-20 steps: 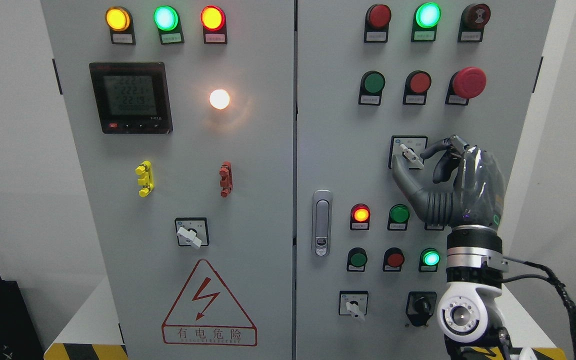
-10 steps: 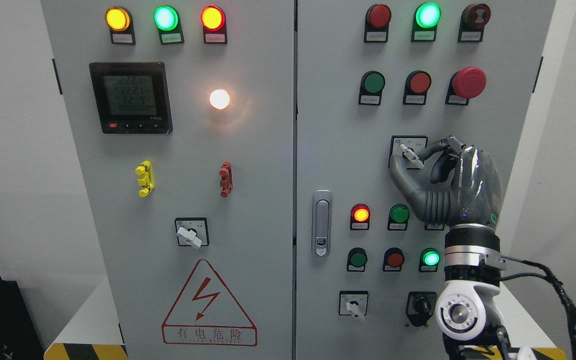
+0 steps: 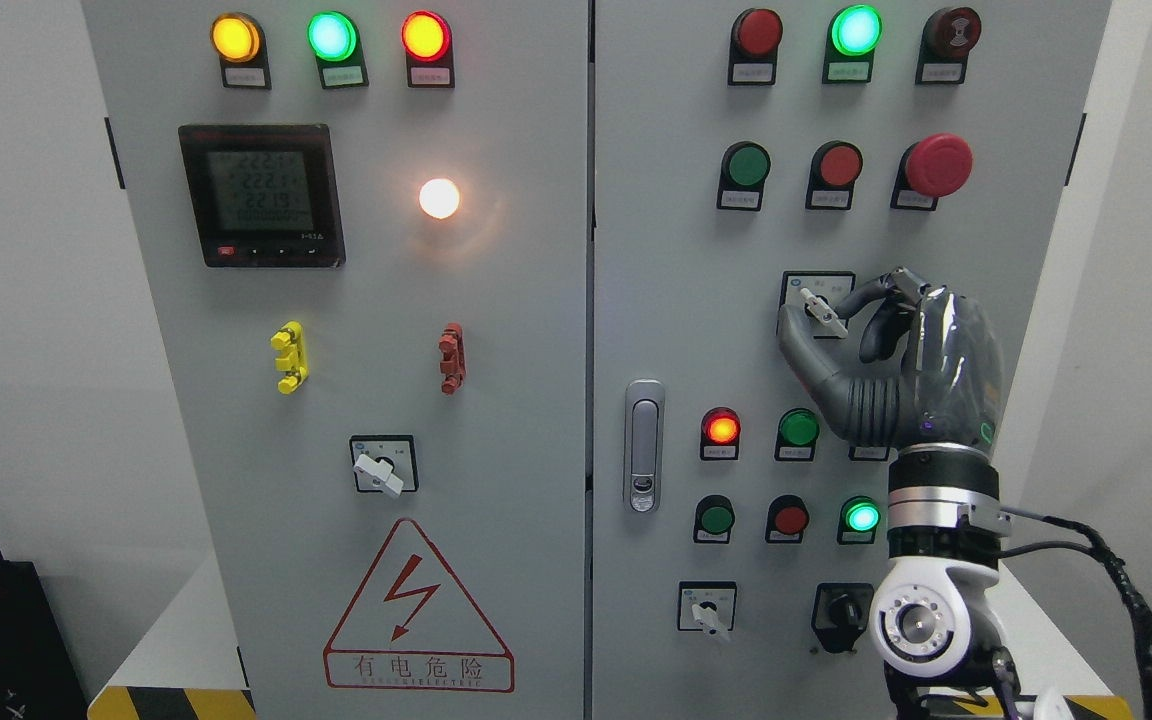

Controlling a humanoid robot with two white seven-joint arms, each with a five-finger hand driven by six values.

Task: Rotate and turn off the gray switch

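Gray switch: a small rotary selector with a pale lever handle, mounted on a black-framed plate on the right door of the control cabinet, below the row with the red mushroom button and above the small lit indicators. Its lever lies tilted, pointing from upper left to lower right.

Handling, as judged: a rigid part fixed to the panel, not to be lifted, only turned about its own axis. It likely offers a detent click and some resistance. The handle is short and smooth, so slipping off is the main risk. The best hold is a pinch across the two flat sides of the lever, near its middle.

Right hand: arm rises from the lower right, wrist upright, palm toward the panel. The thumb reaches up to the left, below and beside the lever; the curled fingers come in from the right. The hand appears closed around the lever in a pinch, though actual contact is partly hidden.

Left hand: not seen.
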